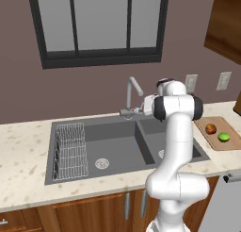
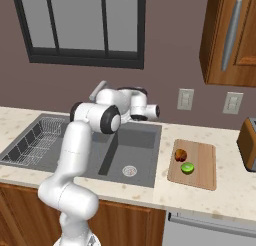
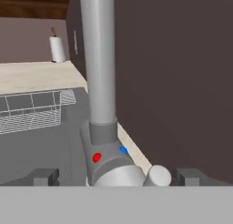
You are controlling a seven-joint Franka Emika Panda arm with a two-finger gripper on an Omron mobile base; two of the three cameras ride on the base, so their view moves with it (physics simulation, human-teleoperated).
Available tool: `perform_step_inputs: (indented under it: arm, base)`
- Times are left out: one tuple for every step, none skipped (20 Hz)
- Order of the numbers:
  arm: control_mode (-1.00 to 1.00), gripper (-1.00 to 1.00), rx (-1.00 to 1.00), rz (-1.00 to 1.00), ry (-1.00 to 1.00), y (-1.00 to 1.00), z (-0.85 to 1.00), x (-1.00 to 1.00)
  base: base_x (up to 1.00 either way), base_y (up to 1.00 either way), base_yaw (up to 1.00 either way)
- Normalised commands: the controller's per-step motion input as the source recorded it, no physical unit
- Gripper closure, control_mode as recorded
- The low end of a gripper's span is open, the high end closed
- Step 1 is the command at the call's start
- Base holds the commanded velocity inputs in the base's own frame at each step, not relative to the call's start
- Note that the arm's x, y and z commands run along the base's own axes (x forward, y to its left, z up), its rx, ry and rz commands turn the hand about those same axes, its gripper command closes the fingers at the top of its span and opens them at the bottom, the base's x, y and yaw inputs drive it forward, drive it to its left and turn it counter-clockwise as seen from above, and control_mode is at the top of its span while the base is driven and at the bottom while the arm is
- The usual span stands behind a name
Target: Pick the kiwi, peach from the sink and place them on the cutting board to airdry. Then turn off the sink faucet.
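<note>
The left base view is looking from behind the arm, on its left, forward and down at the sink [image 1: 94,146], with the cutting board [image 1: 214,136] far at its right edge. The right base view is looking from behind on the right, so it is sharing the same sink [image 2: 135,145], board [image 2: 200,162] and window wall, seen from the other side. The hand view is sitting very close to the sink faucet [image 3: 101,82], looking along the counter past its base.
</note>
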Motion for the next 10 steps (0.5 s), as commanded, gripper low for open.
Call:
perform_step_inputs:
  arm:
    - [-1.00, -1.00, -0.05, 0.11, 0.00, 0.78, 0.45, 0.17]
    - [-1.00, -1.00, -0.05, 0.13, 0.00, 0.76, 0.42, 0.16]
    - [-1.00, -1.00, -0.06, 0.14, 0.00, 0.77, 0.42, 0.18]
    - [-1.00, -1.00, -0.06, 0.14, 0.00, 0.77, 0.40, 0.17]
    - [-1.00, -1.00, -0.06, 0.14, 0.00, 0.77, 0.37, 0.16]
    - [-1.00, -1.00, -0.06, 0.14, 0.00, 0.74, 0.34, 0.13]
    - [-1.00, -1.00, -0.05, 0.13, 0.00, 0.68, 0.27, 0.10]
    - [-1.00, -1.00, -0.04, 0.13, 0.00, 0.64, 0.23, 0.06]
    - [-1.00, -1.00, -0.05, 0.12, 0.00, 0.61, 0.19, 0.00]
    - [-1.00, -1.00, -0.06, 0.12, 0.00, 0.56, 0.17, 0.00]
  base:
    - [0.00, 0.00, 0.00]
    - [0.00, 0.00, 0.00]
    - [0.00, 0.00, 0.00]
    - [0.00, 0.00, 0.00]
    - [0.00, 0.00, 0.00]
    - [0.00, 0.00, 0.00]
    - [0.00, 0.00, 0.00]
    - [0.00, 0.00, 0.00]
    - [0.00, 0.00, 0.00]
    - [0.00, 0.00, 0.00]
